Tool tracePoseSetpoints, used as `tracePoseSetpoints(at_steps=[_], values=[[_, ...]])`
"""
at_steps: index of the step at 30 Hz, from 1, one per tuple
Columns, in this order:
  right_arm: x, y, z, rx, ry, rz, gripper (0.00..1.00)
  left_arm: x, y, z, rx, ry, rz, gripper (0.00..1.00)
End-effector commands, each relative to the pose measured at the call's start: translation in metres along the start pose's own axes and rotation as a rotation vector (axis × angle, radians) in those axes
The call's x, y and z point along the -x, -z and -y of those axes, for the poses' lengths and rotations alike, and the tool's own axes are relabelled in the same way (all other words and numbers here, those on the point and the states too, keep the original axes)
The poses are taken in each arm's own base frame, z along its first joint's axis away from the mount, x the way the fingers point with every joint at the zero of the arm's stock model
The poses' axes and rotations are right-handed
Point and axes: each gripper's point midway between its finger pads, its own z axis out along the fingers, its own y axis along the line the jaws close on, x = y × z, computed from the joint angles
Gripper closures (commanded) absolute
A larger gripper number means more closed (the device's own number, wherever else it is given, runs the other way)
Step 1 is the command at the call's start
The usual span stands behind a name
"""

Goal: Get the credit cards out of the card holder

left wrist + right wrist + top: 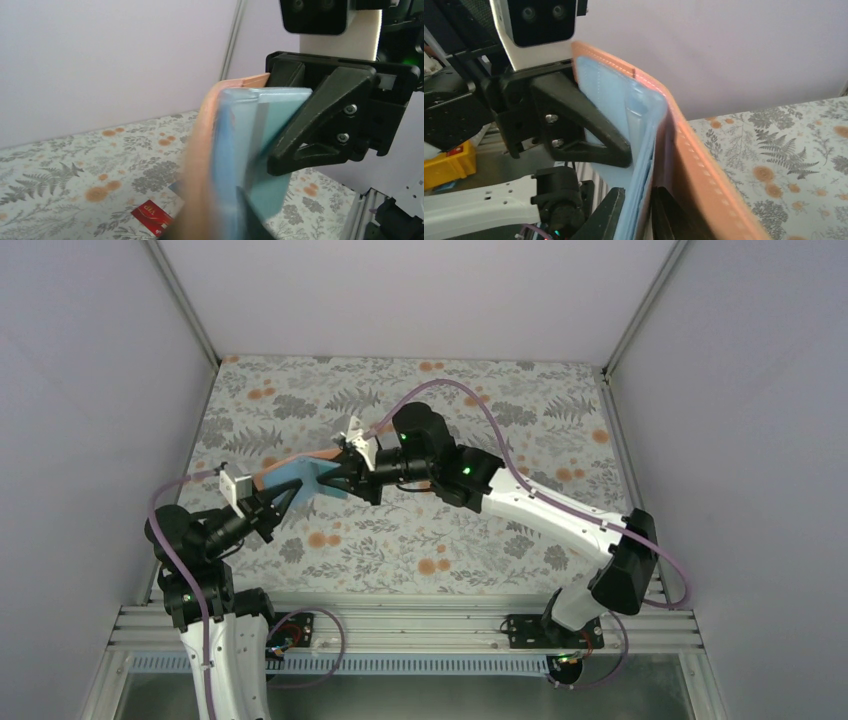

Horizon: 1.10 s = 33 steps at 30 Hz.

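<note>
One red card (pixel 150 216) lies on the table (pixel 60 175), below the airborne card holder (pixel 235 125).

Red card (pixel 150 215) on table (pixel 60 170) (floral)

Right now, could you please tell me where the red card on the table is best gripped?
Probably from above, pinching the red card across its long edges: it lies flat on the table, so a sideways approach finds nothing to close on.

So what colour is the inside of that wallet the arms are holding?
Light blue lines the inside of the card holder; the right wrist view shows it best.
</note>
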Motion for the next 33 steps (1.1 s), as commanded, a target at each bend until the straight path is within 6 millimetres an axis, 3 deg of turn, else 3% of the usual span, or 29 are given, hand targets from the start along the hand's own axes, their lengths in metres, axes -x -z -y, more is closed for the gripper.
tracePoseSetpoints(at_steps=[1,5,8,13,21,28,33], values=[[0.022,0.016,-0.014,0.036,0.071,0.033,0.77,0.000,0.001,-0.001,0.013,0.010,0.005,0.97],[0.023,0.042,-0.012,0.016,0.104,0.069,0.61,0.005,0.002,-0.003,0.036,0.003,0.017,0.98],[0.023,0.051,-0.019,0.038,0.122,0.075,0.55,0.005,0.002,-0.006,0.050,0.009,0.023,0.98],[0.012,0.052,-0.035,0.129,0.119,0.084,0.55,0.004,0.001,-0.008,0.054,0.030,0.022,0.98],[0.011,0.051,-0.027,0.085,0.123,0.103,0.53,-0.002,0.000,-0.015,0.065,0.053,0.029,0.98],[0.021,0.050,-0.022,0.066,0.111,0.135,0.54,0.007,0.003,-0.011,0.077,0.029,0.040,0.98],[0.017,0.053,-0.022,0.054,0.079,0.142,0.53,0.010,0.003,-0.011,0.081,0.050,0.056,0.98]])
